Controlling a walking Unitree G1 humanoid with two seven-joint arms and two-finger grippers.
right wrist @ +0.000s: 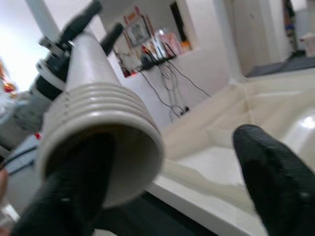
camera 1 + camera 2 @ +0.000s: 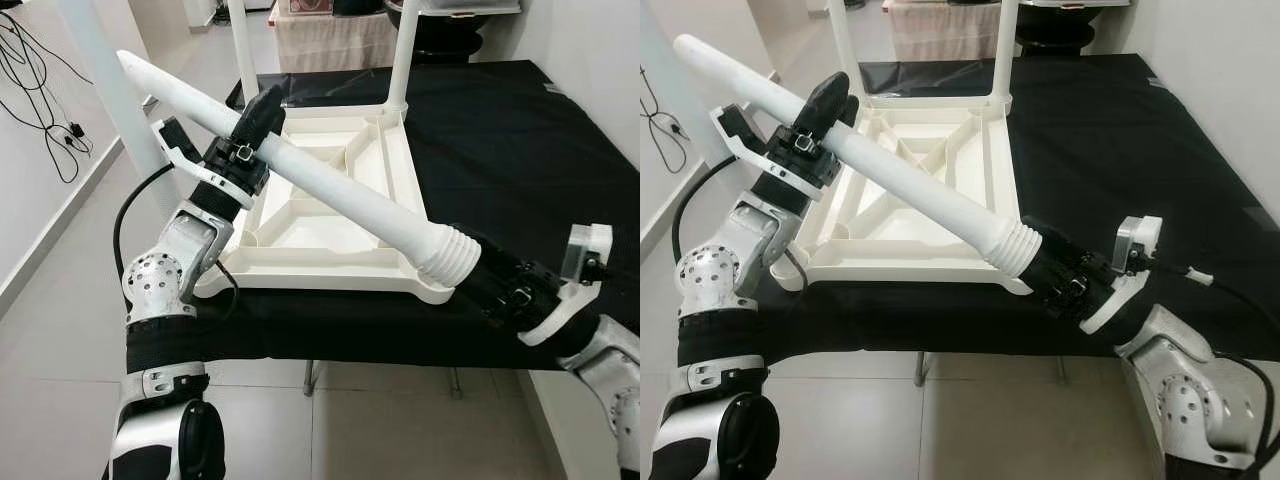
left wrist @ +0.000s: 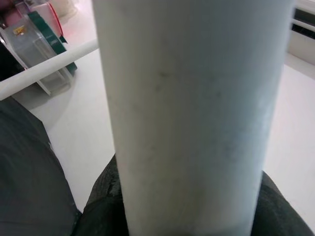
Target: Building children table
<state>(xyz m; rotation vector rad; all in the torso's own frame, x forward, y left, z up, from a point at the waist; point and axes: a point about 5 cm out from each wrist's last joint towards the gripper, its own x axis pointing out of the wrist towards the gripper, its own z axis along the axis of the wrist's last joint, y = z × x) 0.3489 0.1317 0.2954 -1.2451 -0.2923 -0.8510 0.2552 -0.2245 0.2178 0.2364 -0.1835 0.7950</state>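
A white table top (image 2: 320, 272) lies upside down on the black-covered table (image 2: 520, 150). Two white legs (image 2: 403, 50) stand upright in its far corners. A loose white leg (image 2: 330, 185) slants across the top, and my left gripper (image 2: 255, 125) is shut around its shaft (image 3: 192, 113). The leg's ribbed, hollow end (image 2: 450, 258) hangs over the top's front right corner. My right gripper (image 2: 1040, 250) meets that end with its fingers spread. One finger (image 1: 74, 196) sits at the hollow mouth (image 1: 98, 123); the other finger (image 1: 268, 167) stands apart beside it.
A white post (image 2: 110, 90) rises at the left of the table, and cables (image 2: 40, 90) hang on the left wall. Tiled floor lies to the left and in front. The table's front edge runs just below the white top.
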